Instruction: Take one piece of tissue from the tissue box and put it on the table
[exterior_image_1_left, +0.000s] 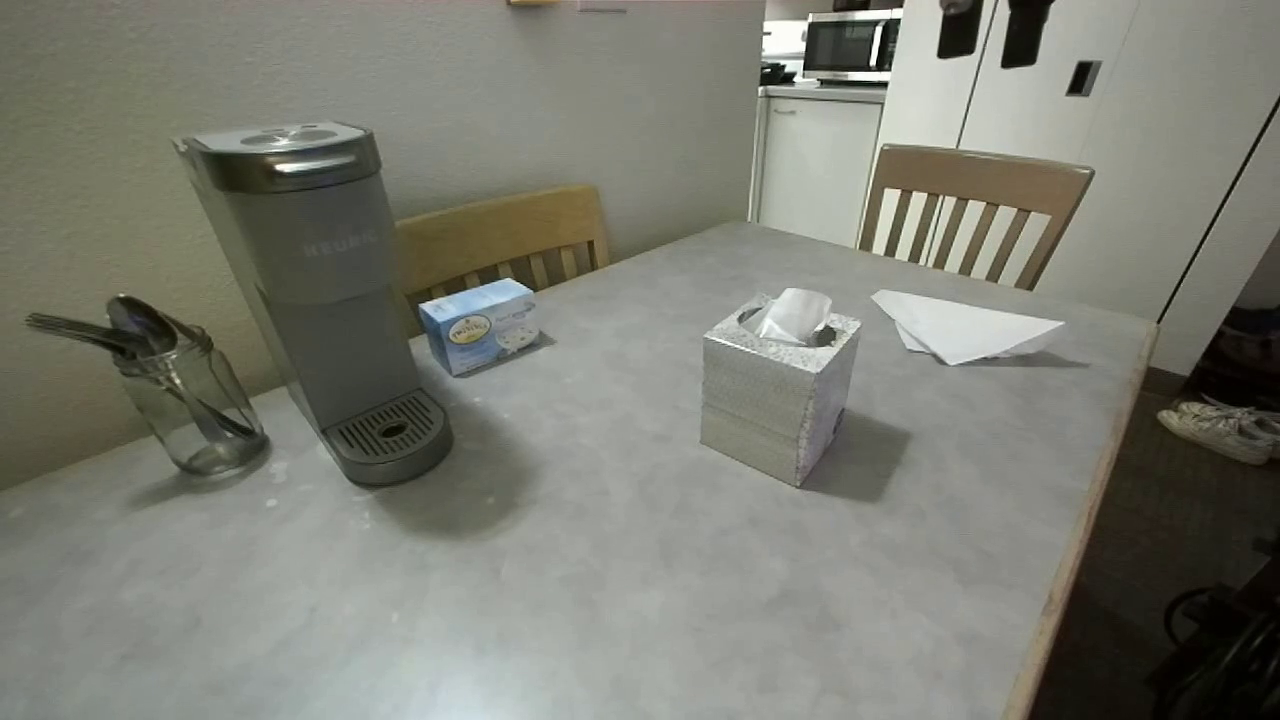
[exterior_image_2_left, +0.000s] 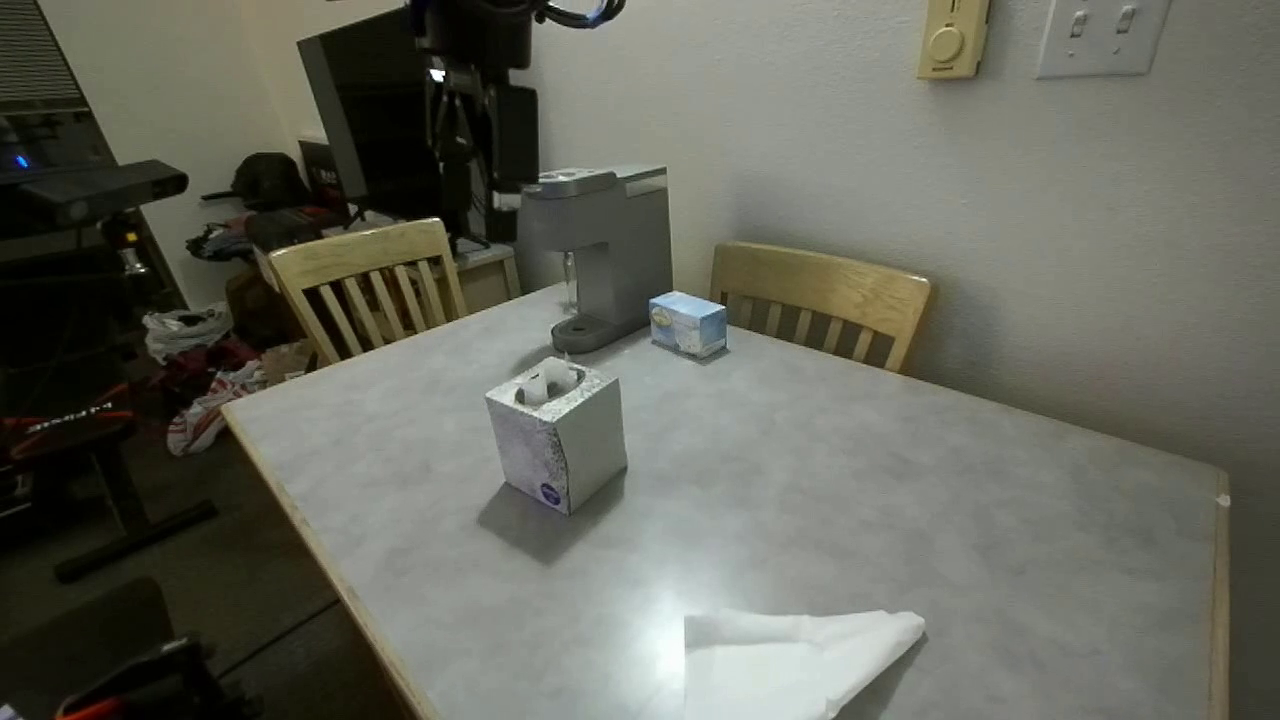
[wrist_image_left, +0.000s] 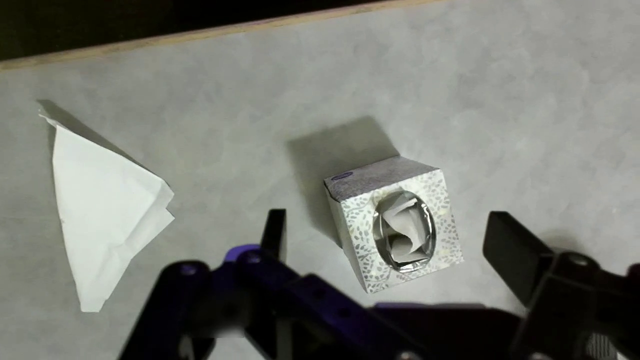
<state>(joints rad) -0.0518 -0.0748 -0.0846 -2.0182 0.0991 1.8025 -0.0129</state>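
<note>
The tissue box (exterior_image_1_left: 755, 405) stands upright on the grey table (exterior_image_1_left: 600, 560); it also shows in an exterior view (exterior_image_2_left: 597, 445) and the wrist view (wrist_image_left: 361, 182). A white tissue (exterior_image_1_left: 797, 315) pokes from its oval top opening, also seen from above in the wrist view (wrist_image_left: 412, 222). A folded white tissue (exterior_image_1_left: 965, 328) lies on the table apart from the box, at the left in the wrist view (wrist_image_left: 105, 205). My gripper (wrist_image_left: 387, 225) is open and empty, high above the table, with the box between its fingers in the picture. It also shows in both exterior views (exterior_image_1_left: 992, 45) (exterior_image_2_left: 485, 205).
A grey coffee maker (exterior_image_1_left: 320, 270), a blue tea box (exterior_image_1_left: 482, 328) and a glass jar with cutlery (exterior_image_1_left: 205, 410) stand along the wall side. Wooden chairs (exterior_image_1_left: 975, 185) (exterior_image_2_left: 820, 295) stand at the table's edges. A wall (exterior_image_2_left: 1000, 230) runs behind.
</note>
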